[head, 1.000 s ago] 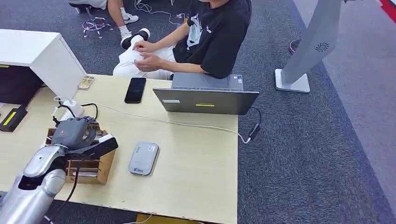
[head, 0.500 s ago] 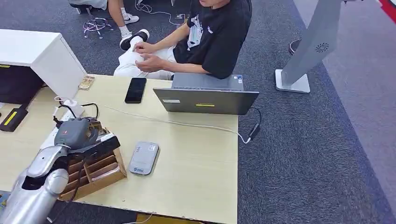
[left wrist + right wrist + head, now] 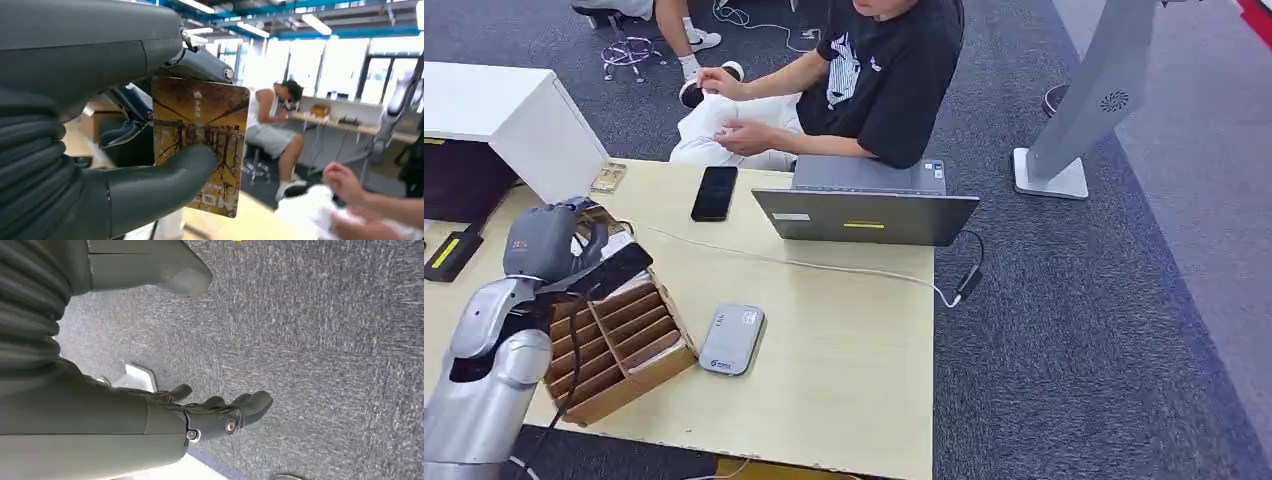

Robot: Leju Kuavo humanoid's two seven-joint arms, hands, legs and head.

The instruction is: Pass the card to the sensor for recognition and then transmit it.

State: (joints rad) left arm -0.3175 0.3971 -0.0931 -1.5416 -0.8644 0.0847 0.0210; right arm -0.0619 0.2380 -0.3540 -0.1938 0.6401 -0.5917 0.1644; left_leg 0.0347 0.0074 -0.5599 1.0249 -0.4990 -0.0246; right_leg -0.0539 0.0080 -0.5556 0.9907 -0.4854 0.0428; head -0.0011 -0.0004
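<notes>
My left hand (image 3: 559,250) is raised above the wooden slotted card box (image 3: 619,345) at the table's left side. It pinches a brown printed card (image 3: 202,135) between the thumb (image 3: 165,182) and the fingers; from the head view the card (image 3: 614,270) looks dark and edge-on. The grey card sensor (image 3: 732,339) lies flat on the table just right of the box, apart from the hand. My right hand (image 3: 200,412) hangs over grey carpet, fingers apart, holding nothing.
A grey laptop (image 3: 864,205) stands at the table's far edge with a seated person (image 3: 854,80) behind it. A black phone (image 3: 714,192) lies left of the laptop. A cable (image 3: 824,266) crosses the table. A white cabinet (image 3: 504,120) stands at far left.
My left hand has lifted up and back towards the far left with the card, uncovering the wooden box. The box now sits turned at an angle. The person has raised one hand.
</notes>
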